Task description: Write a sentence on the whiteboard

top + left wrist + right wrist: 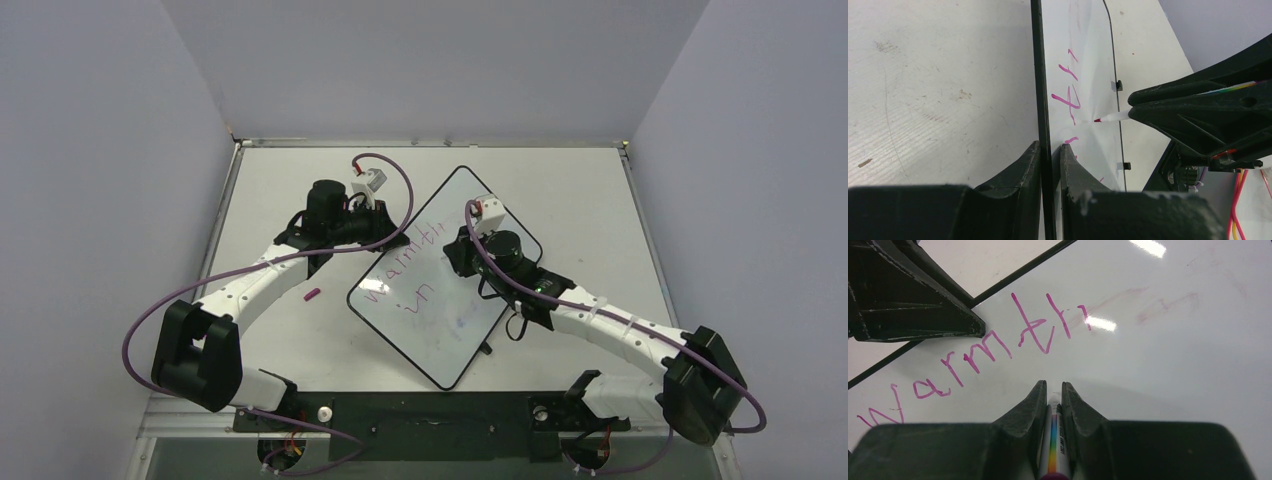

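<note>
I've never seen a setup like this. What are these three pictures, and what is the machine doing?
Two robot arms are bolted at a table's near edge. The wide picture looks down from above: the left arm, the right arm, and a whiteboard between them. The other two come from a camera on each wrist. The left one shows that arm's jaws closed on the whiteboard's black rim. The right one shows its jaws holding a marker, with the pink writing "Warmth" ahead. A small pink piece, perhaps a cap, lies on the table.
</note>
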Robot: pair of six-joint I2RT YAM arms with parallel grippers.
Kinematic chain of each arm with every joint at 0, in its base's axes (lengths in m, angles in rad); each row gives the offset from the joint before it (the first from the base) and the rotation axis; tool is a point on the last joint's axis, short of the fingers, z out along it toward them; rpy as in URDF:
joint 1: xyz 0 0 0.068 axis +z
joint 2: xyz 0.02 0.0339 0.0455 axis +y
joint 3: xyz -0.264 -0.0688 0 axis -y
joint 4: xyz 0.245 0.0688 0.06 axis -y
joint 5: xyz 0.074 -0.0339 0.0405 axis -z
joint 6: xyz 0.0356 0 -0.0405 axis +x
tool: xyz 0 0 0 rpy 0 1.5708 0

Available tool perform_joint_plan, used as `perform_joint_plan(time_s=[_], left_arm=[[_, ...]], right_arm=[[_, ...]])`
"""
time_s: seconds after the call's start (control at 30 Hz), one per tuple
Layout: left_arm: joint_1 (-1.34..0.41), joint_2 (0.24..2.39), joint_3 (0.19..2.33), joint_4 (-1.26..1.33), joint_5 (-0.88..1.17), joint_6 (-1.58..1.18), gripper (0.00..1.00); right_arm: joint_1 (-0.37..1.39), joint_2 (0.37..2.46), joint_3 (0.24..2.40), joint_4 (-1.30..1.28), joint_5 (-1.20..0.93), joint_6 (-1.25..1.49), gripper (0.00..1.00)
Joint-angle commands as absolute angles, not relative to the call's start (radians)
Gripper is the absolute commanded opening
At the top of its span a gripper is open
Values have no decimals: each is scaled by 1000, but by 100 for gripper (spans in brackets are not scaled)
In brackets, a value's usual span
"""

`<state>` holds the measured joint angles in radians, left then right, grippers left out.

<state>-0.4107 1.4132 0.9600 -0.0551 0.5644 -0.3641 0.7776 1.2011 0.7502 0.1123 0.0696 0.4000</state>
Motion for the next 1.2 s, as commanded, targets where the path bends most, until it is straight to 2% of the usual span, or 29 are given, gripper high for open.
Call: perform_joint_plan(time_s=[0.0,1.17], left_arm=[[-401,1389,961,-15,503,-282,0],[-401,1388,959,-15,510,-285,0]], right_arm=[[769,1222,788,159,58,392,0],[755,1220,685,183,68,414,0]])
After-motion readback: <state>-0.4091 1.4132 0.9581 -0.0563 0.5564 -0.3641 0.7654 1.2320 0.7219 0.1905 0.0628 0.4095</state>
